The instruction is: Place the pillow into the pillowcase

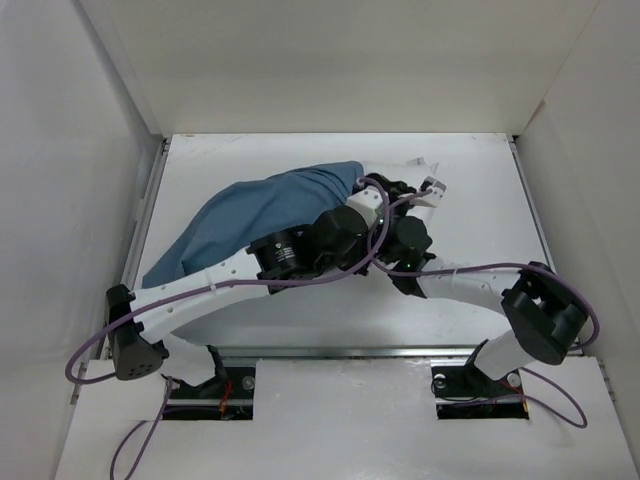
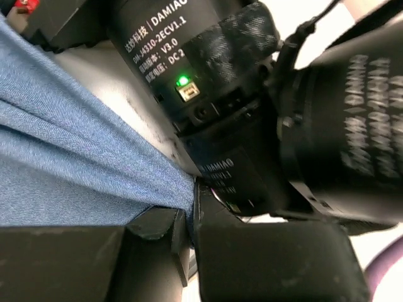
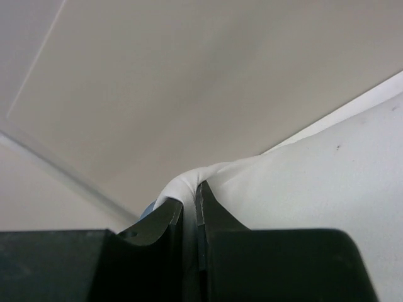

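Blue pillowcase (image 1: 260,215) is held up off the surface (image 1: 480,200) at its mouth end, long axis diagonal from near-left to far-right, plump along its length. Looks like most of the pillow (image 1: 405,167) is already inside. Only a white bit shows, sticking out at the far-right end, so that end is the mouth.

Left gripper (image 2: 192,214): together, clamped on a fold of blue cloth, apparently the hem at the mouth. Right gripper (image 3: 192,201): together, pinching a ridge of white pillow fabric at the exposed end. In the top view both grippers sit side by side at the same far-right end, left arm stretched across the case body, right arm reaching in from the right. The right arm's motor housing crowds the left wrist view.

Key relation: exposed pillow end lies just right of the left gripper, and the case body runs back to the left and near. Likely next move is hem drawn right over the white corner, or corner pushed left along the long axis. Right arm is nearer the corner. Risk: the hem slips off.
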